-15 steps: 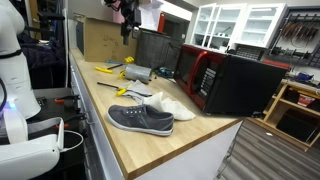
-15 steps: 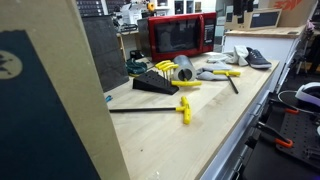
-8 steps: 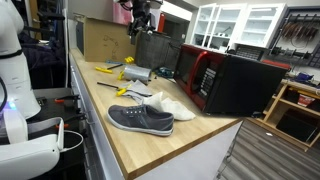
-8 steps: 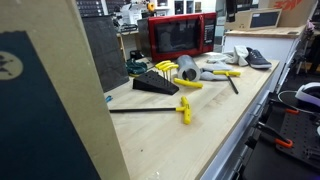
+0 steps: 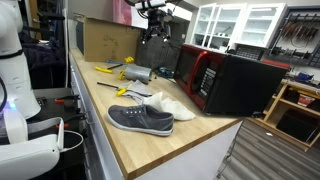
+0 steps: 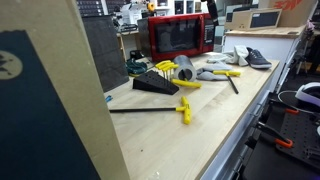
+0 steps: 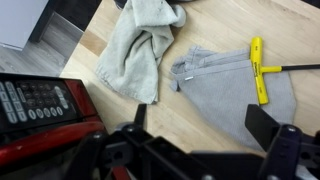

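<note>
Gripper (image 7: 200, 118) hangs with fingers spread wide, I see nothing held; grey cloth (image 7: 235, 95) lies below, red microwave (image 7: 40, 110) just beside.

Light: bright, even, overhead; far white cabinets (image 5: 240, 25) nearly washed out.
Shadows: soft, short, under the shoe (image 5: 140, 120) and along the grey cloth (image 7: 225, 100).
Glare: pale sheen on the wooden worktop (image 6: 200, 135).
Focus: wrist view soft; gripper (image 7: 200, 125) dark, blurred at near edge.
Near left: cardboard panel (image 6: 50, 100) out of focus.
Detail: coarse throughout.
</note>
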Action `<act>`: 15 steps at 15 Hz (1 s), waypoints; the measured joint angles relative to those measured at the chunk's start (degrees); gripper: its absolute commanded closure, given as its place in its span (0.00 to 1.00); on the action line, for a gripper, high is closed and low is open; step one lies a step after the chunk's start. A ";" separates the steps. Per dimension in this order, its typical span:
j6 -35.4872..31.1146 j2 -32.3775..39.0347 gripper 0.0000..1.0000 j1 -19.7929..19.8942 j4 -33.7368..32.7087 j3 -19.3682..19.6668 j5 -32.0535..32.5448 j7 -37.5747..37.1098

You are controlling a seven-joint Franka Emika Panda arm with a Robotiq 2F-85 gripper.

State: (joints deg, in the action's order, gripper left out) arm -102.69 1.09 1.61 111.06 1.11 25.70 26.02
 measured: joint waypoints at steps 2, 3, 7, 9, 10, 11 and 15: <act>0.30 1.35 0.00 0.02 -0.95 0.02 0.15 0.71; 0.38 1.42 0.00 0.01 -1.09 0.02 0.15 0.74; 0.63 1.42 0.00 0.01 -1.40 0.02 0.14 0.75; 0.03 1.40 0.00 -0.01 -0.52 -0.07 -0.62 0.42; -0.99 1.35 0.00 -0.07 0.65 -0.29 -1.12 -0.20; -2.62 1.22 0.00 -0.29 2.47 -0.70 -1.75 -1.10; -14.35 -0.01 0.00 -3.11 14.21 -4.11 -3.40 -6.39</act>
State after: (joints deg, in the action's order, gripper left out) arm -117.04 1.08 -1.50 125.27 -3.00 22.30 19.63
